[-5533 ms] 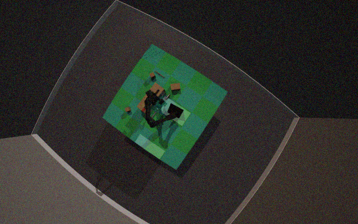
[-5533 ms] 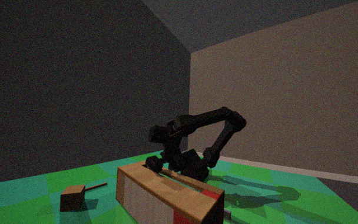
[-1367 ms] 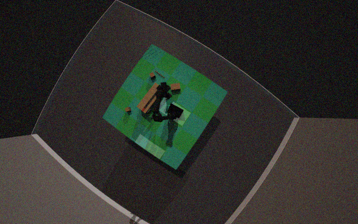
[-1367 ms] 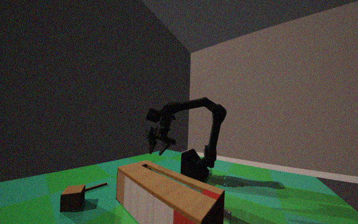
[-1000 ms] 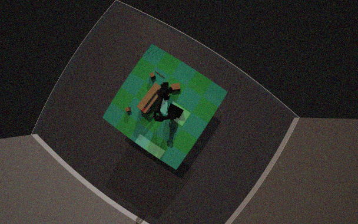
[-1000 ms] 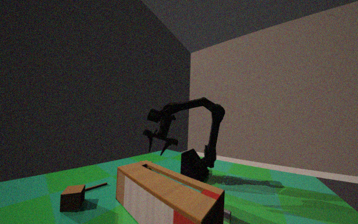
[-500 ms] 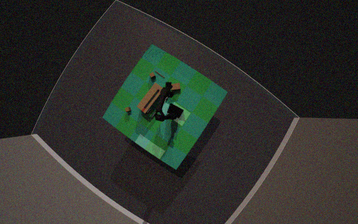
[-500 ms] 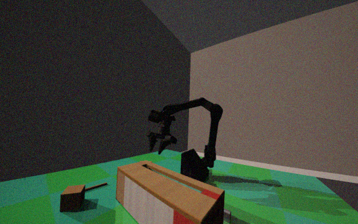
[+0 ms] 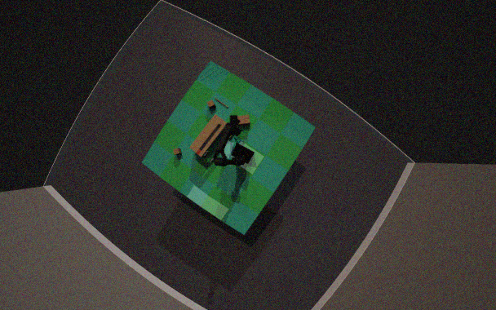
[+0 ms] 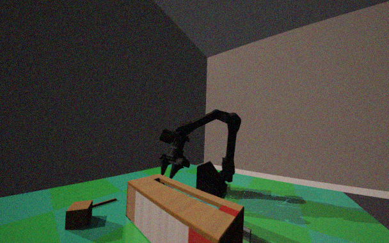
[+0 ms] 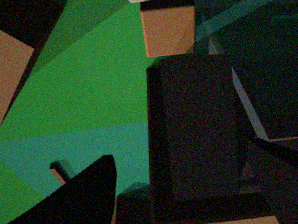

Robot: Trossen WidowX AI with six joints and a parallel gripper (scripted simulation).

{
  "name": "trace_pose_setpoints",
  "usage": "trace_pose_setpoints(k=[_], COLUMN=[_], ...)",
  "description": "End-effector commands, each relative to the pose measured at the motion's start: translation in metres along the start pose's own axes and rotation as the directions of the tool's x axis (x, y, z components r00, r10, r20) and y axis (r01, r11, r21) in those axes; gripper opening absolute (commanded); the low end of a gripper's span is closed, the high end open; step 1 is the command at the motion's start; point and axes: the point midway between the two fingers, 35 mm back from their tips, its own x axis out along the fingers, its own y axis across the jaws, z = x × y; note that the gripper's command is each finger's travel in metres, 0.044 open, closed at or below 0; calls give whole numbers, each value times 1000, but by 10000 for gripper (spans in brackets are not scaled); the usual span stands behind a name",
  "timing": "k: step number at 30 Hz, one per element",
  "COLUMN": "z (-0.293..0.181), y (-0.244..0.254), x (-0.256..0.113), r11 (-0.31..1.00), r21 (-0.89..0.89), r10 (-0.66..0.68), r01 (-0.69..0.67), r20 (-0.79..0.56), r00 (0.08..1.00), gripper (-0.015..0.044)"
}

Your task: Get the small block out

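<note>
The box (image 9: 203,135) (image 10: 182,199) is wooden, with a long slot in its top and a red patch at one end. In the wrist view its dark end (image 11: 200,125) fills the middle. A small orange-brown block (image 11: 170,30) shows beyond that end, outside the box and low by the table; the top and exterior views do not show it clearly. My gripper (image 9: 234,121) (image 10: 167,176) (image 11: 181,156) is open and empty, pointing down, above and near the end of the box away from the red patch. The small block is not between its fingers.
A larger wooden block (image 9: 244,119) (image 11: 14,75) stands near the gripper. A wooden cube (image 9: 210,104) (image 10: 78,211) and a thin stick (image 9: 221,103) (image 10: 104,202) (image 11: 58,173) lie past the box's end. Another cube (image 9: 177,151) is on the box's other side.
</note>
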Motion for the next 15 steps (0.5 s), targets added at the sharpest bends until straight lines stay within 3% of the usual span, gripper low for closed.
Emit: trace_pose_setpoints(k=[1,15], z=[22,26], y=[-6,-5], x=[35,49], r11=[1000,1000], r21=[16,16], r10=[-15,-14], r01=[15,14], r20=[5,5], r00=[1000,1000], gripper=[285,285])
